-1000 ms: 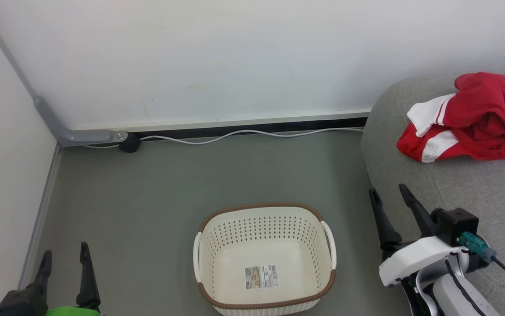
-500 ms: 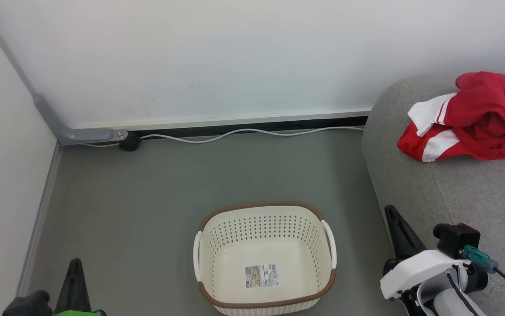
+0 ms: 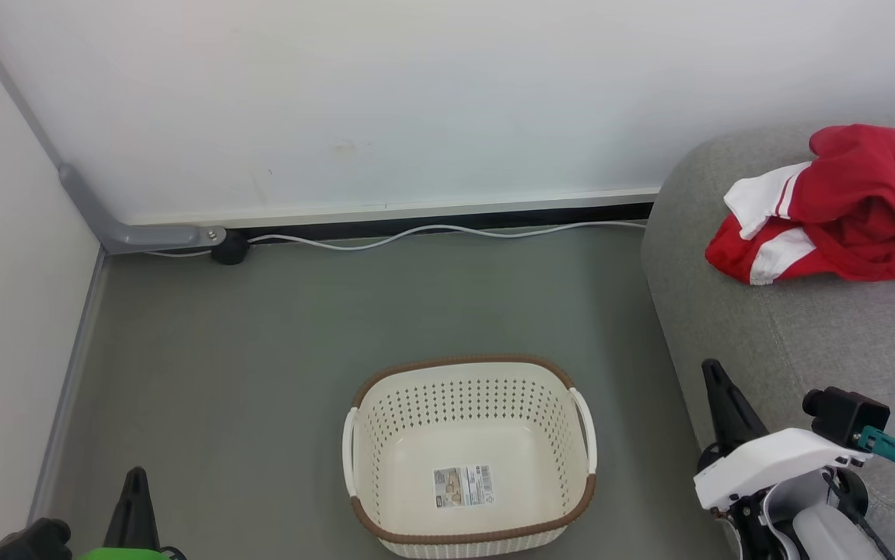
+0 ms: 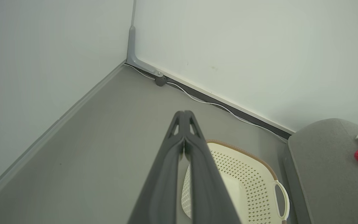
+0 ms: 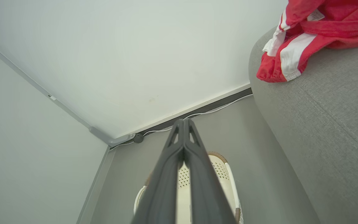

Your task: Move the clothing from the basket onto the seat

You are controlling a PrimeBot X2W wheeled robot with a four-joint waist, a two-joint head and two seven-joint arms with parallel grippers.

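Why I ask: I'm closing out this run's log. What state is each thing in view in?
clothing: crumpled in a heap on the seat, outside the basket.
basket: upright on the floor, empty apart from the sticker on its bottom.
seat: carries the clothing.
left gripper: shut, holding nothing.
right gripper: shut, holding nothing.
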